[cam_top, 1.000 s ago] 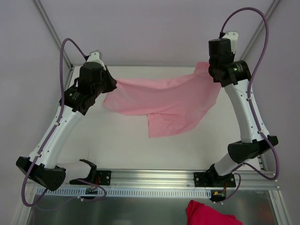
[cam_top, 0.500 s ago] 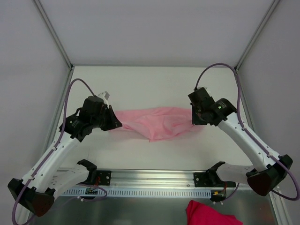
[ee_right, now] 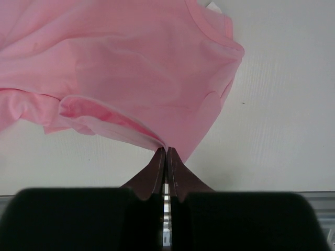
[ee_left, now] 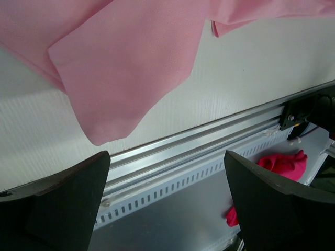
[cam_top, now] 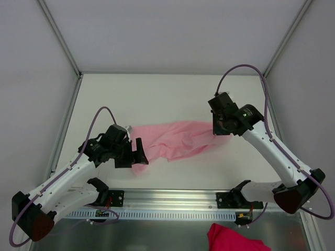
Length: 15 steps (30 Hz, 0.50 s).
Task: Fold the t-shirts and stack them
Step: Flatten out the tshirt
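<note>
Near the front edge of the desk [cam_top: 157,99], the left pincer [cam_top: 139,152] stands released, its fingers wide with nothing between them, just above a corner of the pale-pink t-shirt [cam_top: 178,138]. The right pincer [ee_right: 166,150] is clenched on the fabric at the shirt's right end. The t-shirt lies crumpled across the desk between the two arms.

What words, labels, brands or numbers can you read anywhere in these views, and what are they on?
None can be read.
The t-shirt is plain, with no print or tag showing.
The rail and the red cloth show no lettering.
</note>
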### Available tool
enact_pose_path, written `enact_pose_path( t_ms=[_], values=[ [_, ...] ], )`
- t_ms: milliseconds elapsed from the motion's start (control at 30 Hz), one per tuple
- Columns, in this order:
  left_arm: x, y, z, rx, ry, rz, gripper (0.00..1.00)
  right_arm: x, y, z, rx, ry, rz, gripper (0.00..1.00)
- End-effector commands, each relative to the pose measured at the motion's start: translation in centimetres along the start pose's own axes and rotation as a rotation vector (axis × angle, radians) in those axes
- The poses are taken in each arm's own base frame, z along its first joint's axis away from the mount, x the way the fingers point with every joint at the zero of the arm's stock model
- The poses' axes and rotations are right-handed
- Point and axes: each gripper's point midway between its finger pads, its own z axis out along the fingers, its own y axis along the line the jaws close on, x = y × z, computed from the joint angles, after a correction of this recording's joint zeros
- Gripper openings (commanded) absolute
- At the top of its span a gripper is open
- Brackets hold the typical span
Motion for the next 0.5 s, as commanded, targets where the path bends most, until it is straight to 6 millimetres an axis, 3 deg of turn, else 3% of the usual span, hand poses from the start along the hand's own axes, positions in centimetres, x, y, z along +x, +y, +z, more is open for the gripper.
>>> enact_pose_path(
  t_ms=[0,233,300,400,467],
  values=[
    [-0.2,-0.5,-0.1,0.025,-0.008,0.013,0.92,-0.7,-0.1,-0.2,0.019,-0.015,-0.016,0.01],
    [-0.6,0.0,1.1,0.004,-0.024,0.007,0.84,-0.3,0.2,0.5,0.018,0.006,-0.026,0.01],
    [-0.8,1.1,1.1,-0.054,-0.04,-0.001,0.83,-0.1,0.3,0.6,0.018,0.012,-0.031,0.01],
    [-1.5,4.6,1.2,-0.236,-0.104,-0.033,0.77,0.2,0.3,0.7,0.018,0.016,-0.04,0.01],
    [-1.5,4.7,1.6,-0.239,-0.102,-0.043,0.75,0.3,0.3,0.6,0.017,0.017,-0.045,0.01]
  ],
)
